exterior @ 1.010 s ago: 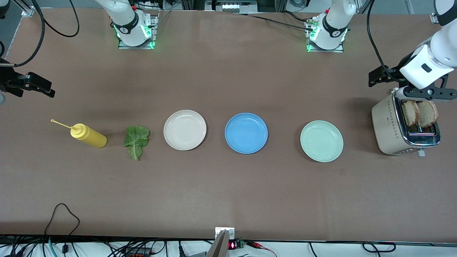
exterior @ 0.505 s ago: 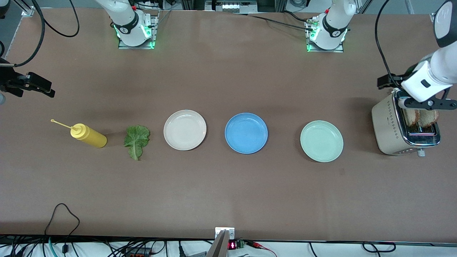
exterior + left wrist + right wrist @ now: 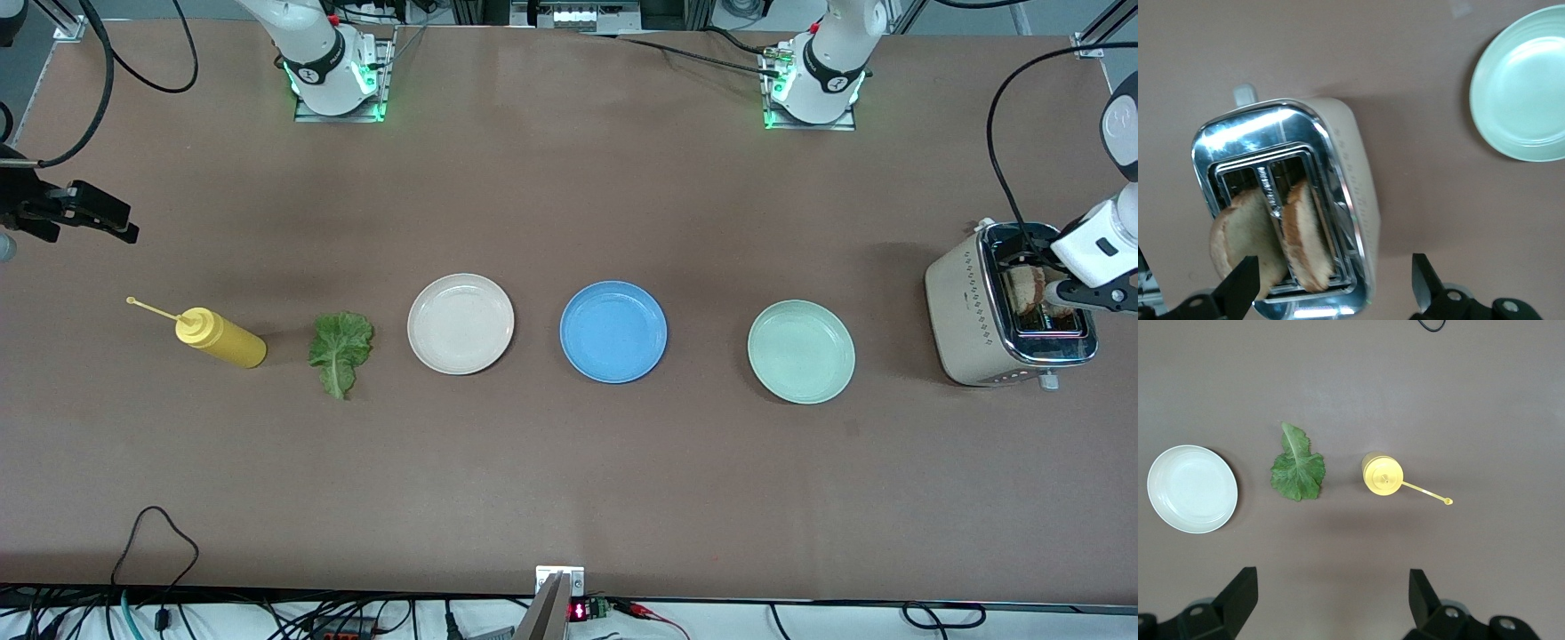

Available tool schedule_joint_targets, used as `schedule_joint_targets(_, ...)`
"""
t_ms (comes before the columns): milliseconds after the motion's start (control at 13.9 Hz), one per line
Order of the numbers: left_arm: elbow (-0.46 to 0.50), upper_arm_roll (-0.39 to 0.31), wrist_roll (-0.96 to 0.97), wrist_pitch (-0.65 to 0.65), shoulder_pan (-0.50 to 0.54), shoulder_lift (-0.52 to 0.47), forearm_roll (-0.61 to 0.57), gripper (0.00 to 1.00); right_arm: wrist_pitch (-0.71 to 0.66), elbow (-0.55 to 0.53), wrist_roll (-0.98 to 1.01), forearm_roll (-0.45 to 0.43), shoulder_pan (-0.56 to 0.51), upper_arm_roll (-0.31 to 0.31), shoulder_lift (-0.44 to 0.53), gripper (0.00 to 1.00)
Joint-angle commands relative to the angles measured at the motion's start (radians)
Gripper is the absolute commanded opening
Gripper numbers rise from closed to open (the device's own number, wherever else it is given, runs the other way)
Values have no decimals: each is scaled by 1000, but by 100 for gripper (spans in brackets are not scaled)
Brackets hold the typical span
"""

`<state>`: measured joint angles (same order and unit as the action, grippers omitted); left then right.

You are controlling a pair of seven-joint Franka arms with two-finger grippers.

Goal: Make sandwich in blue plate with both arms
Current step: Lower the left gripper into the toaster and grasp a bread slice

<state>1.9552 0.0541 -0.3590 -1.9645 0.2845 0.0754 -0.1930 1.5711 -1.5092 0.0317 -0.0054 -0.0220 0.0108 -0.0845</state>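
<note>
left hand (image 3: 1331, 290): hung over the toaster (image 3: 969, 324), fingers wide, holding nothing
bread slices (image 3: 1275, 240): two, upright in the toaster slots, just under the left hand
right hand (image 3: 1331, 603): waited high at the right arm's end of the table (image 3: 569, 480), fingers wide, empty
lettuce leaf (image 3: 340, 351): flat on table, between mustard bottle (image 3: 220, 338) and cream-white plate (image 3: 460, 323)
blue plate (image 3: 613, 332): bare, between cream-white plate and mint-green plate (image 3: 801, 351)

- The blue plate (image 3: 613, 332) lies bare at mid-table, with open table on its near and far sides.
- A cream plate (image 3: 460, 323) and a mint plate (image 3: 801, 351) flank it, each with a clear gap between.
- At the left arm's end, the toaster (image 3: 973, 324) stands with two bread slices (image 3: 1275, 240) upright in its slots; the left gripper (image 3: 1331, 287) hangs spread over them.
- A lettuce leaf (image 3: 340, 351) and a yellow bottle (image 3: 218, 337) lie apart toward the right arm's end, under the wide-open right gripper (image 3: 1331, 603).
</note>
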Motion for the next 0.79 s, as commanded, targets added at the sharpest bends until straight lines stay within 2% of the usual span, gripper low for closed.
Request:
schedule_joint_targets(0, 79, 13, -40, -66, 53, -32, -13, 100, -6, 20, 10, 1, 1, -5, -14, 100)
schedule_joint_targets(216, 148, 13, -55, -161, 97, -31, -13, 100, -6, 20, 8, 2, 1, -5, -15, 100)
schedule_joint_targets(289, 171, 13, -55, -192, 102, -31, -13, 93, -5, 20, 8, 2, 1, -5, -14, 100)
schedule_joint_targets(505, 182, 13, -32, -201, 104, -17, -11, 52, -5, 20, 8, 4, 1, -5, -15, 100)
schedule_joint_targets(649, 180, 12, -31, -202, 110, -6, -9, 30, -6, 20, 10, 4, 2, -5, -15, 100)
schedule_joint_targets(722, 180, 13, -28, -202, 123, -2, -9, 28, -6, 20, 10, 2, 2, -5, -15, 100)
